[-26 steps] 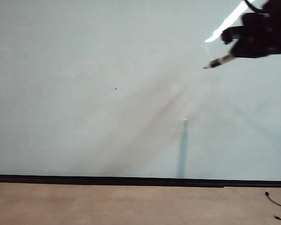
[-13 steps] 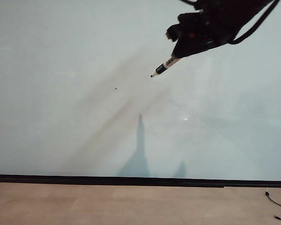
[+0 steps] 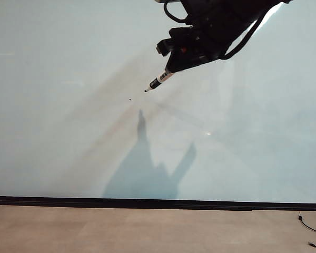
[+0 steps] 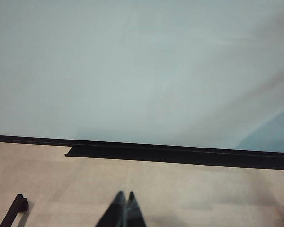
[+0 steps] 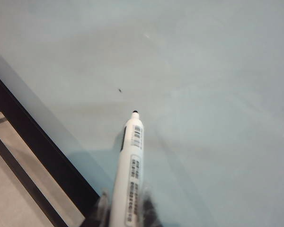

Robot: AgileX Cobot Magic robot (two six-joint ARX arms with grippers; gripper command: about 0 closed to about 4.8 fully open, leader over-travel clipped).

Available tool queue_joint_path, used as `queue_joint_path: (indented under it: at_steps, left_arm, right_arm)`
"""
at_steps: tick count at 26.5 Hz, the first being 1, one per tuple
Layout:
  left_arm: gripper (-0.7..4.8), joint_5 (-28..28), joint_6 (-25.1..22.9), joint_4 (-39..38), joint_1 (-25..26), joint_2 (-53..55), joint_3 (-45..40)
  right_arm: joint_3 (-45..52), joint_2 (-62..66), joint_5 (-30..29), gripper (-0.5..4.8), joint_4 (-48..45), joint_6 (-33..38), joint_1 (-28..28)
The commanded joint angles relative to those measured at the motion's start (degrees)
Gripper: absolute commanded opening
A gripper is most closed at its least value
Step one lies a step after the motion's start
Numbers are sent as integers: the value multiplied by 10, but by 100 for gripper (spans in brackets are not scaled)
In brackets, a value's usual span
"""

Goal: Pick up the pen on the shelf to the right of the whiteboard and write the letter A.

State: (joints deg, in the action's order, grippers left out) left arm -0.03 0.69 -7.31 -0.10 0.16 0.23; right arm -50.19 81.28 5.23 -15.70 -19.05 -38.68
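A: Scene check, biggest first?
B: whiteboard (image 3: 68, 132) fills nearly the whole exterior view, pale and glossy, black edge strip (image 3: 147, 202) along its near side, wood-tone surface (image 3: 121, 232) nearer still. Arm shadow sits low-centre on the board.

A: Arms?
B: Right arm comes in from upper right, reaching left past centre. right gripper (image 3: 175, 67) is pinching the pen (image 3: 159, 81), fingers closed on the barrel, tip pointing down-left. Right wrist view confirms: pen (image 5: 129, 175) clamped between the fingers (image 5: 148, 210), dark tip forward over the board.

A: Tip touching?
B: Can't tell. It's just up-right of the tiny dark speck (image 3: 130, 99), not on it. No visible stroke on the board.

A: Left side?
B: left gripper (image 4: 122, 210) only shows in its own wrist view, fingers pressed together, holding nothing, over the wood surface on the near side of the black strip.
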Motion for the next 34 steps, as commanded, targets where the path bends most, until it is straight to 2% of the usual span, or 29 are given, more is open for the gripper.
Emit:
queue_joint_path:
  at_steps: [1, 20, 34]
  left_arm:
    - [-4, 2, -2, 5, 0, 0, 2]
    - [-5, 2, -2, 5, 0, 0, 2]
    - [-4, 2, -2, 5, 0, 0, 2]
  right_arm:
    - [-21, 12, -2, -2, -12, -5, 0]
    - [-34, 23, 13, -2, -8, -37, 4]
    - [-36, 21, 52, -3, -17, -45, 4]
